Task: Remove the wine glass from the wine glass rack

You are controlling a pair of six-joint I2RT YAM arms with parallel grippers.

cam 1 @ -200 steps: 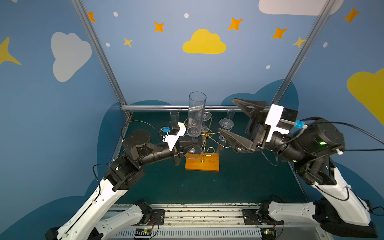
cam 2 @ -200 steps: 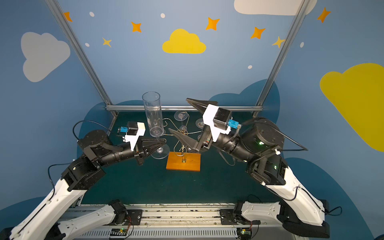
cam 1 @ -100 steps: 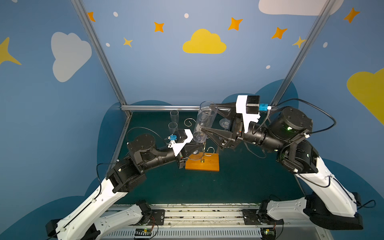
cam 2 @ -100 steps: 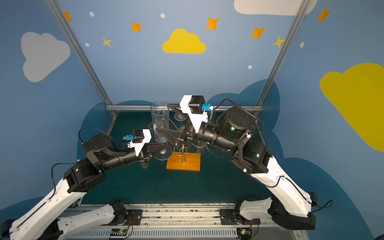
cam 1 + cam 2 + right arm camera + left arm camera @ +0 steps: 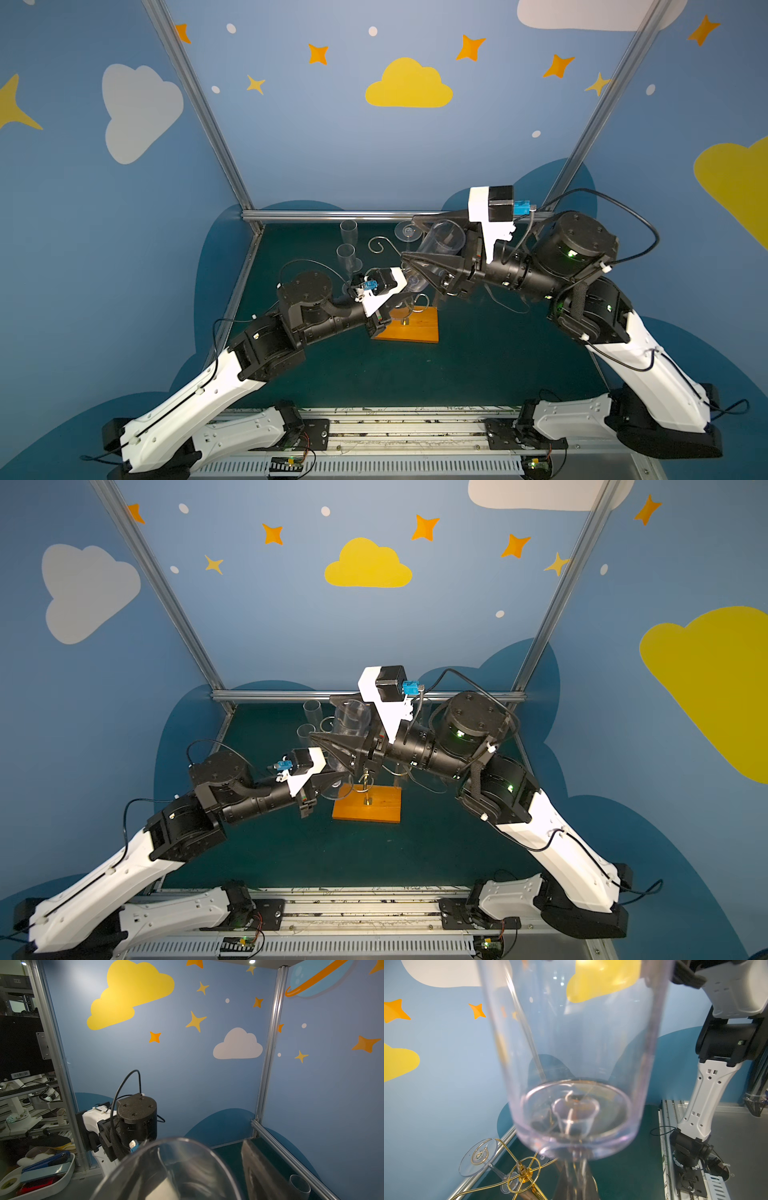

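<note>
Clear wine glass [image 5: 438,245] with a tall, almost straight-walled bowl, rounded at the bottom, on a thin stem; empty. Held bowl-up and tilted toward the back right, off the green table [image 5: 478,365], just left of the post of the wine glass rack [image 5: 415,328] and over the left end of its orange-brown wooden base. Pinched at the stem by the left gripper [image 5: 576,1185], closed tight on it right under the bowl in the left wrist view. Flanked at the bowl by the right gripper [image 5: 408,237], extended in from the right in both top views with jaws parted, one dark finger [image 5: 444,216] on the far side of the bowl and one on the near side. Seen from the right wrist, rim close to one finger [image 5: 259,1169] with a sliver of gap between; no telling whether the other finger touches. Back left of the rack, two more glasses [image 5: 346,257] upright on the table, well apart from both grippers; a hanging glass [image 5: 477,1156] foot-up on a gold wire curl
</note>
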